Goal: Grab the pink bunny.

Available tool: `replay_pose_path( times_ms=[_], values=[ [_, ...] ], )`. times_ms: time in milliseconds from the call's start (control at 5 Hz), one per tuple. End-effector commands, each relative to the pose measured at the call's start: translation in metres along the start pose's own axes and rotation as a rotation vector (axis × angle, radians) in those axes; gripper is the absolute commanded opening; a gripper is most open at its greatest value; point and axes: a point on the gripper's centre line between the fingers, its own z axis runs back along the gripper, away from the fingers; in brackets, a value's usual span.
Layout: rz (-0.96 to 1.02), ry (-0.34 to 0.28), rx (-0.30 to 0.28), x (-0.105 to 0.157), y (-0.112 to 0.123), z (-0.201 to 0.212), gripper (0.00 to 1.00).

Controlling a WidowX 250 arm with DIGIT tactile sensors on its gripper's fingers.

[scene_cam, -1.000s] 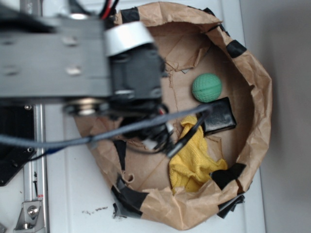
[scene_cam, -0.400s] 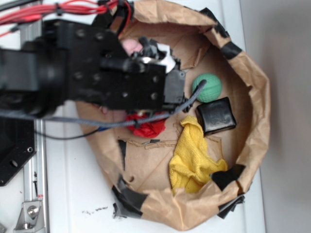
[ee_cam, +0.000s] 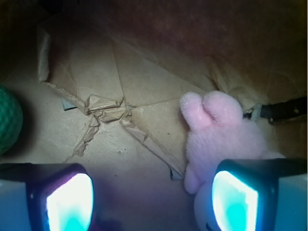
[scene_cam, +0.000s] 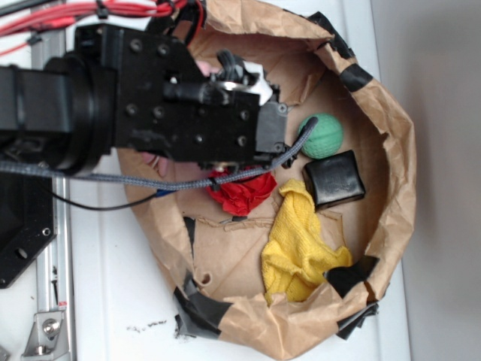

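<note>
Wrist view: end effector w/ its two glowing pads apart, nothing between them. The small pale-pink fuzzy plush bunny lies on the crumpled brown paper bag floor, offset to the right side of the gap, its lower part running under the right pad. So it isn't centred; judging from this, the next move needs a shift toward that right-pad side before closing.

Bunny's long axis runs roughly up-down in the wrist view, slightly tilted, parallel to the pads. Which end is the head: can't tell.

Exterior view: arm hides most of the bunny; only a pink sliver shows at the arm's upper edge.
</note>
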Motion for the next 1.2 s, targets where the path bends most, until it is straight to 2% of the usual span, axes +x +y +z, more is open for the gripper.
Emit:
replay_pose_path(
  times_ms=[0, 200, 400, 800, 1000],
  values=[
    [0.059, -0.033, 0.079, 0.013, 0.034, -0.012, 1.0],
    [0.038, -0.002, 0.114, 0.008, 0.038, -0.007, 1.0],
    [0.014, 0.006, 0.106, 0.0, 0.036, 0.0, 1.0],
    [-0.134, 0.134, 0.032, -0.006, 0.019, -0.041, 1.0],
    [-0.184, 0.151, -0.069, -0.007, 0.02, -0.05, 0.0]
  ],
)
